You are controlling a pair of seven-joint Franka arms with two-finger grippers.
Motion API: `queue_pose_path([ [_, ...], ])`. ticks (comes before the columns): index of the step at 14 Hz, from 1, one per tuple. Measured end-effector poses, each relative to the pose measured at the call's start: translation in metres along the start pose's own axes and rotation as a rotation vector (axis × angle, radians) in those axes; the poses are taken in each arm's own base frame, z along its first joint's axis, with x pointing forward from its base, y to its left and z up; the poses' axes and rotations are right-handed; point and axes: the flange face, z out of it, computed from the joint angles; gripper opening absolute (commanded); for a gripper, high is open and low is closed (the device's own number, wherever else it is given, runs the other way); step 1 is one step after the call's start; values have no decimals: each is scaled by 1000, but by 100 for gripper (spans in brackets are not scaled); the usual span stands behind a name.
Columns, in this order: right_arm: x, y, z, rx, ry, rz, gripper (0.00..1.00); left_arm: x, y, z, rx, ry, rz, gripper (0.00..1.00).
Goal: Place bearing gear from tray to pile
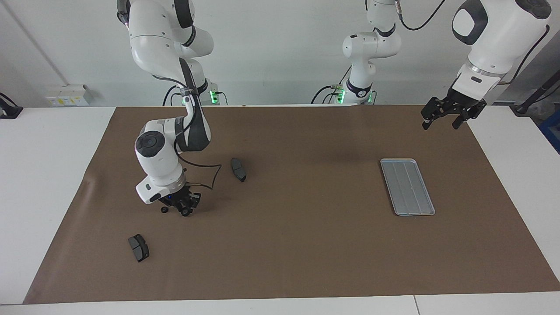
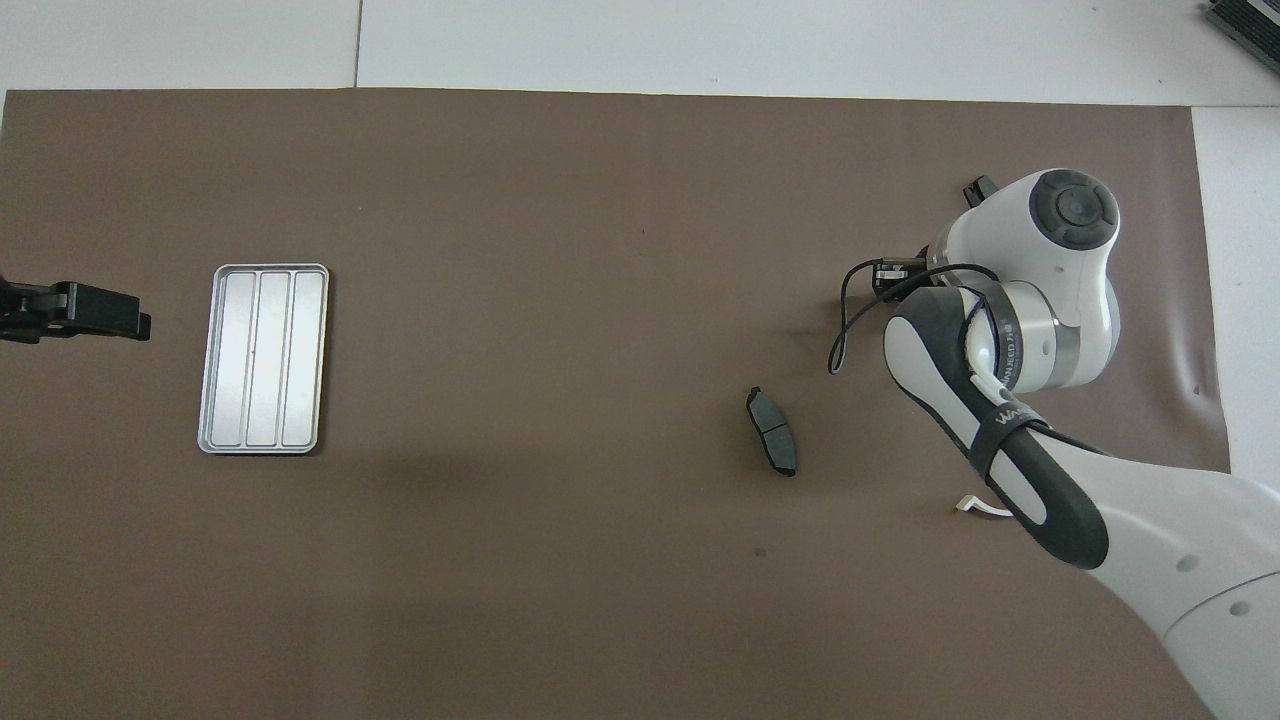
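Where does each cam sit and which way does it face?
Facing view: high across the table, looking back at both robots; both arms show in part, right gripper low by a small black gear, left gripper waiting.
Overhead view: above the robots' end, looking forward and down; right arm and left gripper tip.
Shared: tray, brake pad, half a turn apart.

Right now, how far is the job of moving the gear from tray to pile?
Done: the tray shows no gear on it. In hand: the right hand, low over the mat beside a loose gear, appears to grip a black gear. Left: set it down and let go. The left hand waits open above the mat's edge.
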Motion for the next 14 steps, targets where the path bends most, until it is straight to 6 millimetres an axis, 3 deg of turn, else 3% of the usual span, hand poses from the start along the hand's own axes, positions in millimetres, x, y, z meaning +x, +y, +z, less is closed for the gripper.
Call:
queue_pose_path([
  [3,2,-1,-3,2,9,-1,100,0,0,0,0,0,0,100],
  [5,5,-4,-18,9,35,-4,100,0,0,0,0,0,0,100],
  [9,11,5,-86,25,120,11,100,0,0,0,0,0,0,100],
  [14,0,31,-181,22,103,46,100,0,0,0,0,0,0,100],
])
